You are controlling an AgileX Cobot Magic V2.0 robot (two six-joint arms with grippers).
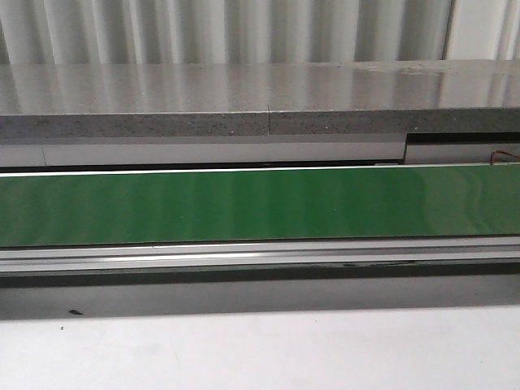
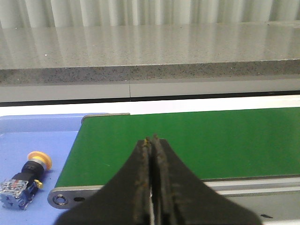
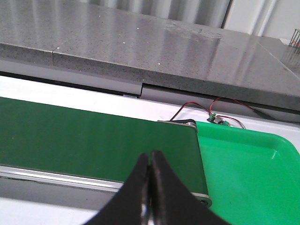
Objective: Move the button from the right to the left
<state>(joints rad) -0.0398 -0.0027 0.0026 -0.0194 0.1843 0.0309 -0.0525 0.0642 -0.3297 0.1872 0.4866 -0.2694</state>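
Left black gripper [image 2: 153,140], jaws pressed together and holding nothing, poised over the near edge of the flat green conveyor belt [image 2: 187,140]. The button [image 2: 26,180], a round yellow-orange cap on a blue block body, lies on its side on the pale blue tray [image 2: 28,136] beside the belt's end. Right black gripper [image 3: 150,157], likewise closed and holding nothing, hangs over the belt near the bright green plastic tray [image 3: 248,164]. A grey speckled stone counter [image 1: 244,93] runs behind.
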